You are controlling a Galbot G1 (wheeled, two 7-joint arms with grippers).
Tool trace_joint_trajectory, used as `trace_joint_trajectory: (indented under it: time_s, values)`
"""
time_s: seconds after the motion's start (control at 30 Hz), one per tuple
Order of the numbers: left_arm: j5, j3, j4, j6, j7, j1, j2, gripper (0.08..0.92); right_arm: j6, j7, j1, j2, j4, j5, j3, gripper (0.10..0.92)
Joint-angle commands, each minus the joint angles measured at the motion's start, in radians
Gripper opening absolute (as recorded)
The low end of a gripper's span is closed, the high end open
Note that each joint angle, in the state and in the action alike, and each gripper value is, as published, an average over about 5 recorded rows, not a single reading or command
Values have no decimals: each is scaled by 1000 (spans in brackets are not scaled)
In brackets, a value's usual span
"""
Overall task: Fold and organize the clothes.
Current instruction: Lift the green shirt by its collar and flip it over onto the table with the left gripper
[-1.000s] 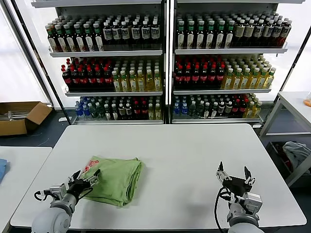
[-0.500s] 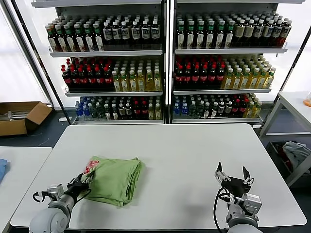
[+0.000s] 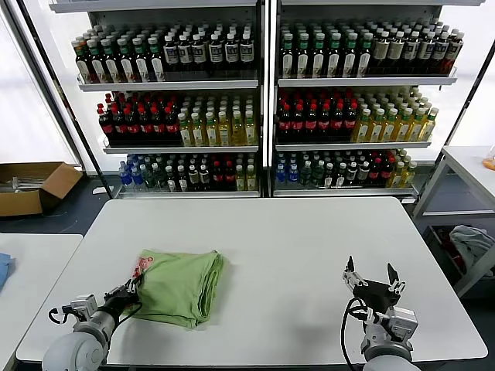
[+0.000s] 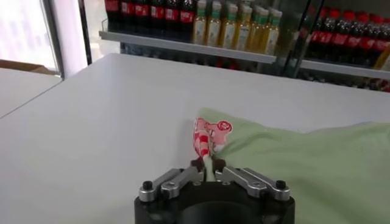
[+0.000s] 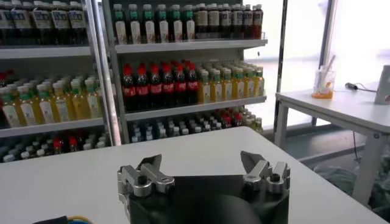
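The clothes, a folded light green shirt [image 3: 178,284] with a red-and-white logo [image 3: 141,266] at its left edge, towards the far-left corner, lie on the white table [image 3: 286,247] towards the front left. My left gripper [image 3: 128,294] is at the middle of that edge, shut on the shirt's edge; in the left wrist view a thin strip of cloth with the logo [image 4: 210,131] runs between the closed fingers of the left gripper [image 4: 208,168]. My right gripper [image 3: 369,273] hovers near the table's front right, open with nothing between its fingers, and the right wrist view shows the same right gripper [image 5: 201,165].
Shelves of bottles [image 3: 263,100] stand behind the table. A cardboard box [image 3: 31,185] sits on the floor at the left. A second white table [image 3: 31,270] adjoins on the left, another [image 3: 472,166] at the far right with a cloth bundle [image 3: 472,243] beneath it.
My left gripper has closed on the shirt's left edge and pulled back slightly, drawing the shirt's edge with it. The right arm has stayed still.
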Motion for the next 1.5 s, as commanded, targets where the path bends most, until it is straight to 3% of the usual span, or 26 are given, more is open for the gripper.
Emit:
trace_joint_trajectory:
  time_s: [0.03,0.43,0.57,0.8,1.17,1.33,1.5]
  values:
    - [-86,-126,-29,1,-15,4,71,118,-3,3,10,-3,-4,3,4,823]
    - [-226,-459,44,21,-23,2,368,110,-6,10,42,-3,-26,7,-19,823]
    - [-204,-456,-29,22,-8,28,392,110,-6,11,49,3,-33,5,-28,823]
    - [-79,-224,-197,22,11,48,254,110,-4,12,32,1,-29,4,-16,823]
    - [63,316,-487,56,-67,23,0,110,1,11,-30,15,-20,-2,30,823]
    - [207,516,-436,53,-45,-11,-94,110,2,9,-56,36,-8,-19,37,823]
    - [251,580,-374,54,-36,-53,-146,110,4,7,-68,45,-4,-38,38,823]
